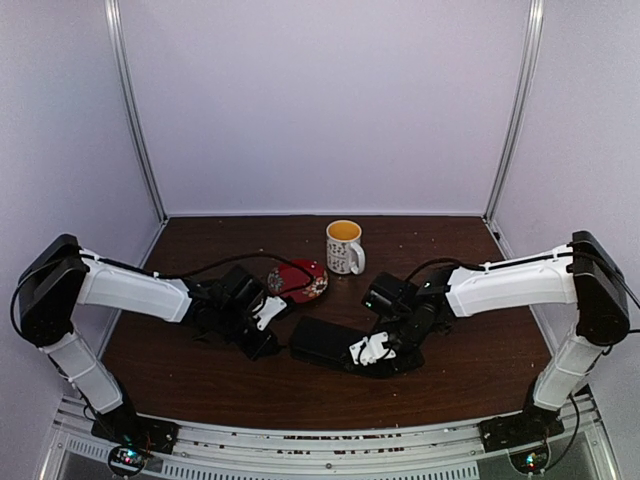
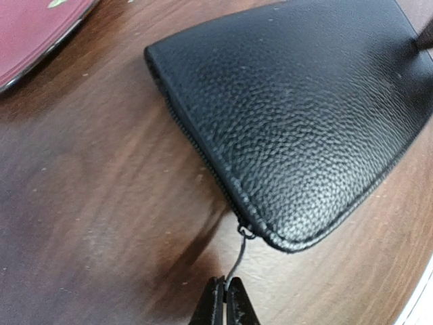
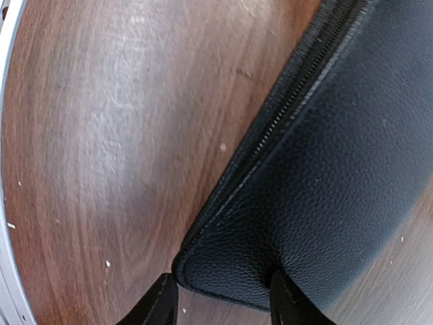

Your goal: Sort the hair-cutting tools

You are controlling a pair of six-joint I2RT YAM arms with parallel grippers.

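No scissors or black clips show in any view. The black zip case (image 1: pixel 325 342) lies flat on the table's near middle, zipped closed. My left gripper (image 1: pixel 272 338) is at its left end; in the left wrist view the gripper (image 2: pixel 225 288) is shut on the thin zipper pull (image 2: pixel 237 261) hanging from the case's (image 2: pixel 298 115) corner. My right gripper (image 1: pixel 372 352) is at the case's right end. In the right wrist view the gripper (image 3: pixel 220 291) straddles the case's (image 3: pixel 325 169) corner, one finger denting the leather, the other at its edge.
A red patterned saucer (image 1: pixel 300 281) sits just behind the case, close to the left gripper, and shows at the left wrist view's corner (image 2: pixel 34 34). A white patterned mug (image 1: pixel 344 247) stands behind it. The table's metal front edge runs just below both grippers.
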